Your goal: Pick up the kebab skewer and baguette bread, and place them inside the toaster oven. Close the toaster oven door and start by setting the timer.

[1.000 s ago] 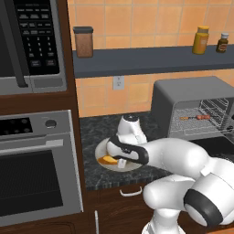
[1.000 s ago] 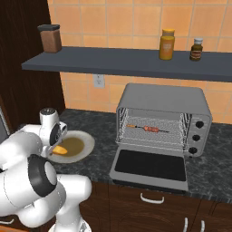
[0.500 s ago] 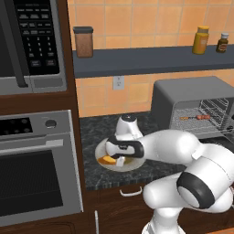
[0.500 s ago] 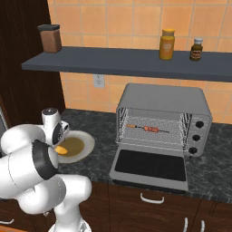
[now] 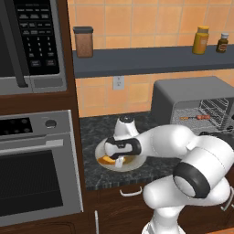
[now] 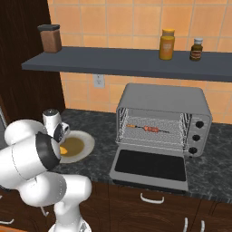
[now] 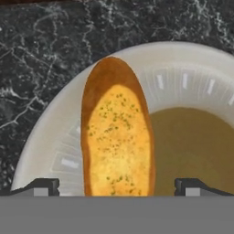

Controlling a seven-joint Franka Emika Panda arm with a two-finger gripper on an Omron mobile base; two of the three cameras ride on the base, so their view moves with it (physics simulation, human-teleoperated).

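- Pincer (image 7: 117, 185): lowered over the plate at the left end of the surface; in the hand view its two dark finger tips stand wide apart, one on each side of the loaf, not touching it. Jaws spread, holding nothing.
- Baguette bread (image 7: 117, 137): golden-orange oval loaf with a browner crust at its edge, lying flat on the left part of the plate, long axis running away from the hand camera. Partly hidden by the arm in the left base view (image 5: 108, 159); a small orange patch in the right base view (image 6: 64, 150).
- Plate (image 7: 192, 77): pale round dish with a ribbed rim and a brownish centre, set on the dark speckled surface (image 7: 41, 50) between the built-in oven and the toaster oven.
- Kebab skewer (image 6: 145, 128): thin stick with reddish-brown and orange chunks, lying across the upper wire rack inside the toaster oven; also seen in the left base view (image 5: 195, 118).
- Toaster oven (image 6: 167, 97): grey box with rounded top, standing on the surface right of the plate, three knobs down its right side.
- Toaster oven door (image 6: 149, 166): dark glass panel folded down flat in front of the box, fully open.
- Shelf (image 6: 136, 63): grey, above the surface; carries a brown canister (image 6: 50, 38), a yellow jar (image 6: 166, 44) and a small dark bottle (image 6: 196, 49).
- Built-in oven (image 5: 34, 164): steel, left of the plate, with a black-panel microwave (image 5: 29, 43) above it.
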